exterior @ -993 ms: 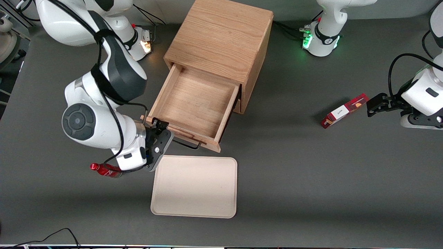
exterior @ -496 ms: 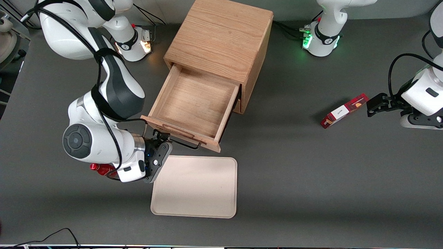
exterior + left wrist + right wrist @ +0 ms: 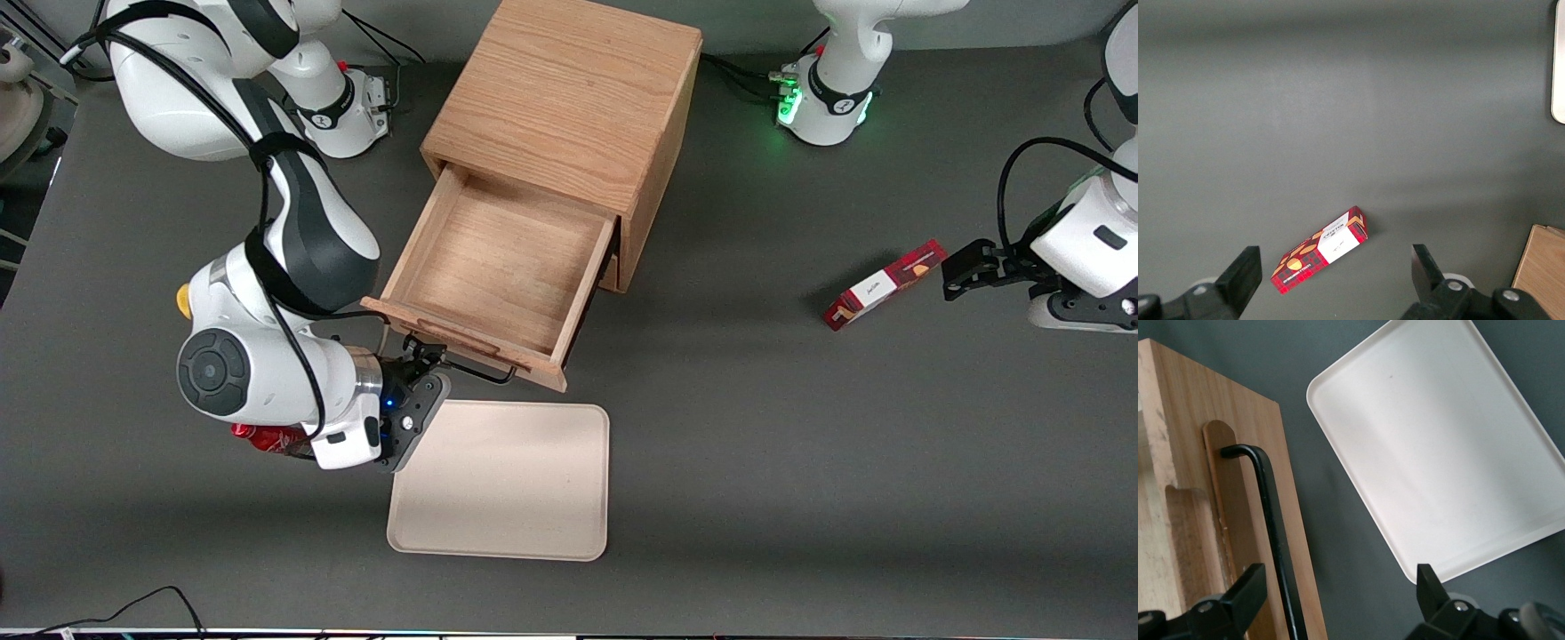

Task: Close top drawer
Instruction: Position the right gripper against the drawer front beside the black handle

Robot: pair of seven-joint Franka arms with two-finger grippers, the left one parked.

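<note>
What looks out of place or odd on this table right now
Mainly the top drawer: it is pulled far out of the cabinet. The open gripper sits in front of its handle, not gripping it. A red box lies flat toward the parked arm's end.

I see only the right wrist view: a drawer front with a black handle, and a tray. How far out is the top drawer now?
Observer: The top drawer is pulled far out of the cabinet; most of its floor shows.
Operator: Is something inside it?
Observer: No, its floor is bare.
Operator: Where is the gripper relative to the drawer?
Observer: The open gripper is just in front of the front panel, at the end of the handle toward the working arm, with its body over a corner of the tray.
</note>
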